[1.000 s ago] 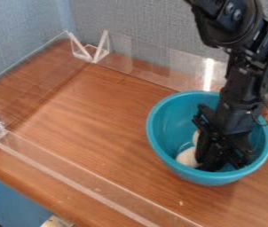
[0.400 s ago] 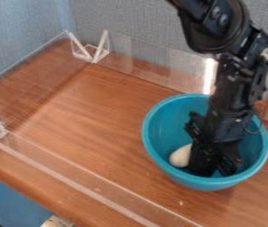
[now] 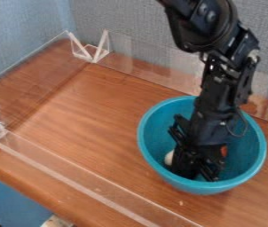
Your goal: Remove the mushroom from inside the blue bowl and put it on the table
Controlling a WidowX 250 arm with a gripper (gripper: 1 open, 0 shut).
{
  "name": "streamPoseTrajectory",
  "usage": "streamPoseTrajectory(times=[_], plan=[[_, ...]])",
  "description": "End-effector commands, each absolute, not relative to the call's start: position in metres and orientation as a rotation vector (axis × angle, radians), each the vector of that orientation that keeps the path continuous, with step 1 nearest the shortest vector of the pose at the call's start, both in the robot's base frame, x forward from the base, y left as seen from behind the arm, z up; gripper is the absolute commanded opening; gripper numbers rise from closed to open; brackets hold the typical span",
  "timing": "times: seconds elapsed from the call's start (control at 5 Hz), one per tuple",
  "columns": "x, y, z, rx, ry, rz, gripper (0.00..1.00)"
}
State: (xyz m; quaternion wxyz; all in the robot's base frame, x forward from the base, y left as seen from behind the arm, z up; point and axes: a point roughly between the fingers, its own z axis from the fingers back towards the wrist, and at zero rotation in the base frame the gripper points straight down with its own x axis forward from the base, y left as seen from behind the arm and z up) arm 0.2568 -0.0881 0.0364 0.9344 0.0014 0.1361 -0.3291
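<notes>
Jaws just closed down inside the blue bowl [image 3: 203,146] at my four o'clock; I judge the mushroom [image 3: 172,157] gripped, though mostly hidden now.

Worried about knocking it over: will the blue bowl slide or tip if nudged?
The blue bowl looks like light, glossy plastic on smooth wood, so it would likely slide. Its wide, deep shape makes tipping seem unlikely. It is probably stiff, not fragile.

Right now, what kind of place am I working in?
Probably a lab test cell, not a home: a wood-grain table fenced by clear acrylic walls, with only a blue bowl on it and the arm's gripper down inside.
</notes>
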Motion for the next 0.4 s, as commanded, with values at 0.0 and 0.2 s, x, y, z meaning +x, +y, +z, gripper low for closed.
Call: streamPoseTrajectory(times=[0.0, 0.2], plan=[[0.259, -0.0787, 0.0571, 0.011, 0.22, -0.669, 0.0], [0.2566, -0.0747, 0.0633, 0.017, 0.216, -0.665, 0.0]])
